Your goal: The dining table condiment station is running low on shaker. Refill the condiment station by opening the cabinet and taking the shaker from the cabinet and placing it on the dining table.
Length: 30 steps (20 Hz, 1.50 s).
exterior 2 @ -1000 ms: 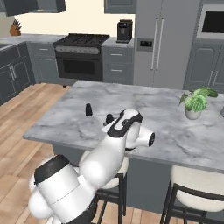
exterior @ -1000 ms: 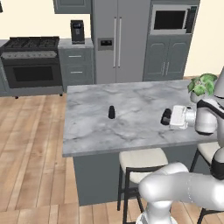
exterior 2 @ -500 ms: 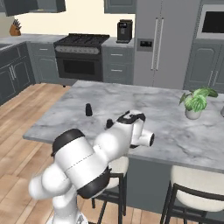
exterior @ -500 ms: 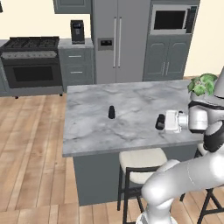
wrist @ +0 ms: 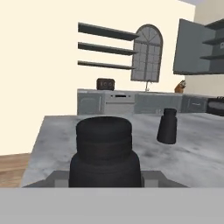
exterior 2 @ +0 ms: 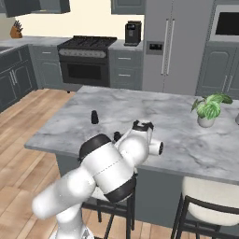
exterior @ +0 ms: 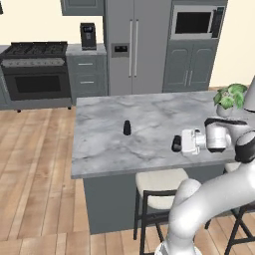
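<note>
Shaker in black fills the near ground of the hand view, sitting right between the fingers of the gripper, its ribbed slimmer top standing above a rounder body; the jaws are closed on its sides, so the gripper grips it. From the left base view the same shaker is a small dark shape at the tip of the white hand, low over the marble top of the dining table, though whether its base touches the stone or hangs just above it cannot be told. From the right base view the hand is mostly covered by the arm's own bulk, and only a dark bit shows at the gripper near the table's near edge. A second black shaker stands upright on the table, ahead of the gripper and off to one side, well apart from the held one; in the hand view it appears beyond and to the right. A potted plant stands on the table behind the hand, toward the arm's far side. Past the table edge ahead of the gripper, a grey cabinet door hangs open on the distant wall.
</note>
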Tool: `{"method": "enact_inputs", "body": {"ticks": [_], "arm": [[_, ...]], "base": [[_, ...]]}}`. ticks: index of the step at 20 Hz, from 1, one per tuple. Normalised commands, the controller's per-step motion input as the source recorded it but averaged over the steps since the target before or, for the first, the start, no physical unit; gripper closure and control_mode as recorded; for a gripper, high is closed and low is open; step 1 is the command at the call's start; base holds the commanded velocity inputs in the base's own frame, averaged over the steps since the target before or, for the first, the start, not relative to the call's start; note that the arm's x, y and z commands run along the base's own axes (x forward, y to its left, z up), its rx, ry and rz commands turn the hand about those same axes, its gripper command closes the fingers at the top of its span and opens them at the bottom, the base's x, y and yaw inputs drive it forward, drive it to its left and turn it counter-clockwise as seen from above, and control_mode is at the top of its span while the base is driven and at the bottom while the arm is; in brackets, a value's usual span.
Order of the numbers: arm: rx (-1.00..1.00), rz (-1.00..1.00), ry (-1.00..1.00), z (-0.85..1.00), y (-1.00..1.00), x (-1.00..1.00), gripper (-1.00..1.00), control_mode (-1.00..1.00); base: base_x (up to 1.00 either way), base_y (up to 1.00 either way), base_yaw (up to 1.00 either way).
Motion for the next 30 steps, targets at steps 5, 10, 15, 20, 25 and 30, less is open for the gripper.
{"method": "enact_inputs", "body": {"ticks": [5, 10, 15, 20, 25, 30], "arm": [[-0.02, 0.08, 0.0, -0.49, 0.0, 0.39, 1.0, -1.0], [0.0, 0.07, 0.0, -0.4, 0.0, 0.38, 1.0, -1.0], [0.0, 0.07, 0.0, -0.34, 0.0, 0.21, 1.0, -1.0], [0.0, 0.02, 0.0, -0.18, 0.0, -0.01, -1.0, -1.0], [0.0, 0.0, -0.02, 0.0, 0.0, -0.1, -1.0, -1.0], [0.0, 0.0, 0.0, 0.08, 0.0, -0.12, -1.0, -1.0]], "base": [[0.0, 0.0, 0.0], [0.0, 0.0, 0.0], [0.0, 0.0, 0.0], [0.0, 0.0, 0.0], [0.0, 0.0, 0.0], [0.0, 0.0, 0.0]]}}
